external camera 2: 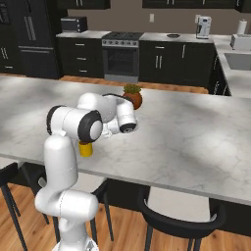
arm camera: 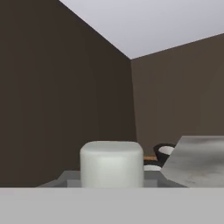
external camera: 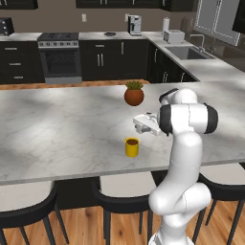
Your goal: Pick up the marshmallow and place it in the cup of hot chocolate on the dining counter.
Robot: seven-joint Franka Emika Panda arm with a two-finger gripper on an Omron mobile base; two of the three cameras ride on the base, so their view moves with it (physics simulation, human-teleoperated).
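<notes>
A rendered home kitchen: beyond the long marble counter [external camera: 57, 129] with dark bar stools [external camera: 26, 201] stand a stainless oven range [external camera: 59, 57], black cabinets [external camera: 110, 57], a sink [external camera: 184, 51] and a coffee machine [external camera: 135, 25].

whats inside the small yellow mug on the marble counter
The small yellow mug holds dark brown liquid, seen at its rim from the left base view. No white piece floats on it. The white marshmallow is held by the gripper in the hand view. The mug's depths are hidden.
</notes>
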